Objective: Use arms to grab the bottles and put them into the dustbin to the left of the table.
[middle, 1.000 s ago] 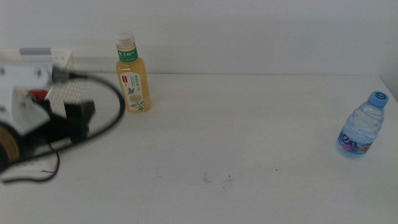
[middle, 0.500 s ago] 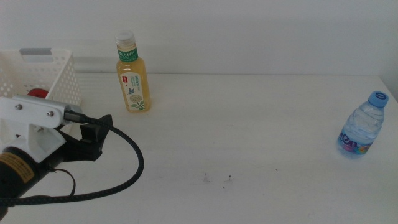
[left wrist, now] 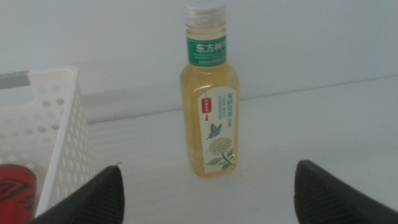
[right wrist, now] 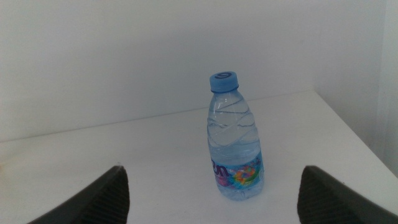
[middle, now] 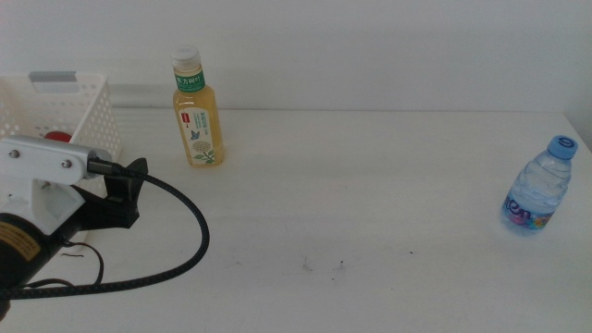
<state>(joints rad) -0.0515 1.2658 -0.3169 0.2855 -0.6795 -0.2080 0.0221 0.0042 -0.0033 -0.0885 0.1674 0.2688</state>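
Jaws on both arms are standing spread wide with nothing between them. The left gripper [left wrist: 205,186] is facing the tea bottle [left wrist: 211,93], which is standing upright on the counter [middle: 370,185] just beside the basket [middle: 88,111]. A red can [left wrist: 15,186] is already lying inside that basket. The water bottle [middle: 536,190] is standing upright well apart from the tea bottle, near the counter's far right edge, and the right gripper [right wrist: 211,193] is pointing at it from outside the middle view.

The tea bottle is tall and narrow, so a jaw tip nudging its side before closing would probably tip it over, and it could roll. The basket wall is sitting close beside it; a wide approach risks one jaw catching the perforated side. The water bottle's nearness to the counter edge means a bump could send it off.

The tea bottle's green neck band is showing Chinese characters, and its white label a butterfly and flower; smaller print is too fine to read. The water bottle's coloured label is not legible.
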